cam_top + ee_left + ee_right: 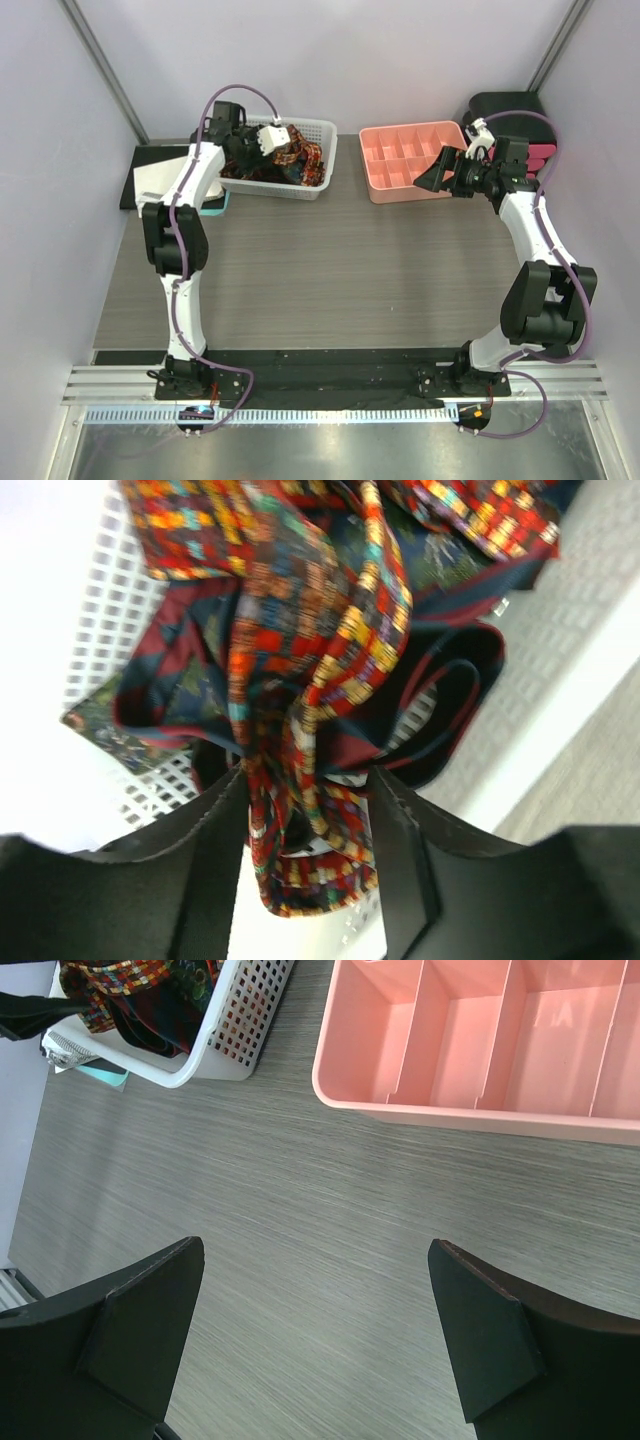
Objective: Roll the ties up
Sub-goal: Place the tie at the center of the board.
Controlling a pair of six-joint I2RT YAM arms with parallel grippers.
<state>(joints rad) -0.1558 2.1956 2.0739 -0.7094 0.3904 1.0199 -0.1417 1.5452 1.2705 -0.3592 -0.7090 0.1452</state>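
Colours noted. The ties, heaped in the basket: one a mosaic of small red, orange, yellow and teal blocks; another dark navy with deep red edging; a dark green print beneath. The basket is white, lattice-walled. Right of the basket, the compartment tray is plain salmon pink. Under the basket, the counter is grey with fine woodgrain streaks. The left end effector is matte black, the right end effector likewise. The cable above the basket is purple.
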